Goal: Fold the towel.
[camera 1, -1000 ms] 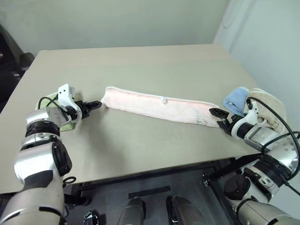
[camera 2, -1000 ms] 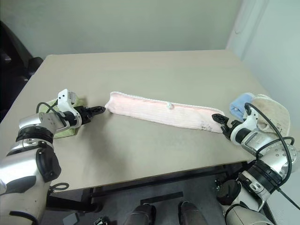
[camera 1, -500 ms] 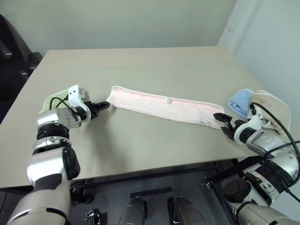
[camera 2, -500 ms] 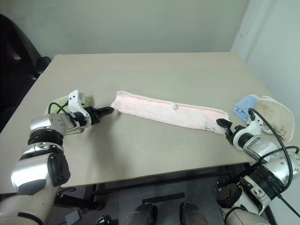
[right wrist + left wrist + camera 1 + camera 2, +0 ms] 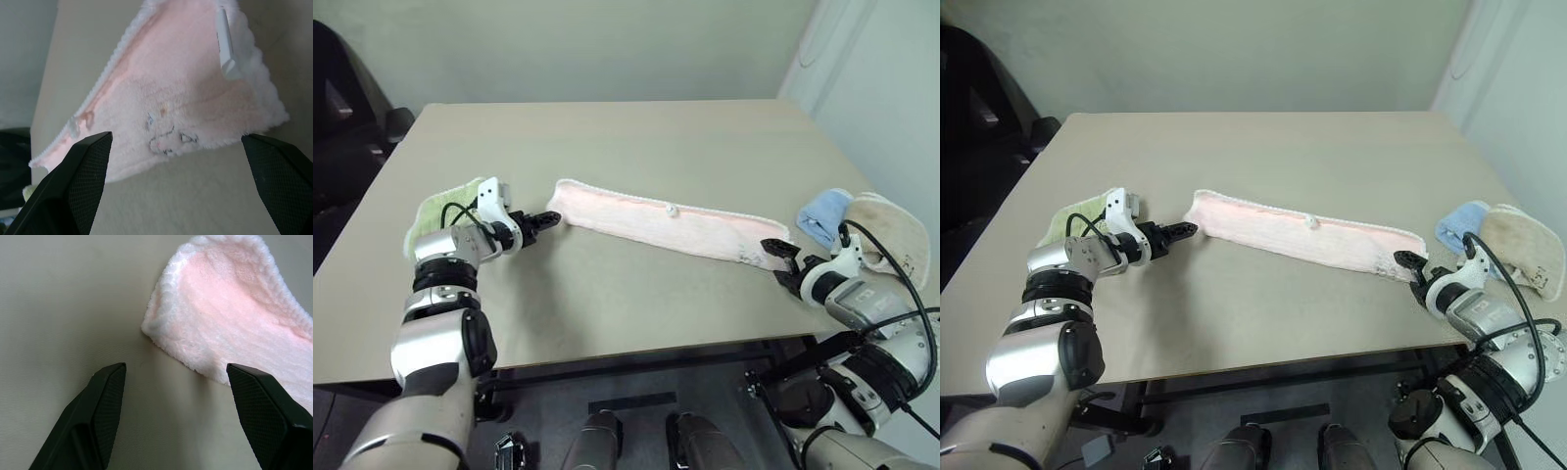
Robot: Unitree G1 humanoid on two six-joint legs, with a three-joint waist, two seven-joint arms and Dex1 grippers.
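Left gripper [image 5: 171, 382] fingers spread wide over bare table [image 5: 58, 293]; pink towel [image 5: 230, 318] end lay just ahead, untouched.

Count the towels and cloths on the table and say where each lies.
4. The pink towel stretches across the table's middle; a light green towel lies at the robot's left edge; a blue cloth and a beige towel sit together at its right edge.

Silver, segmented arms with black joints. White wrist housings trail black cables. Each gripper's black fingers [image 5: 105, 401] carry textured pads.
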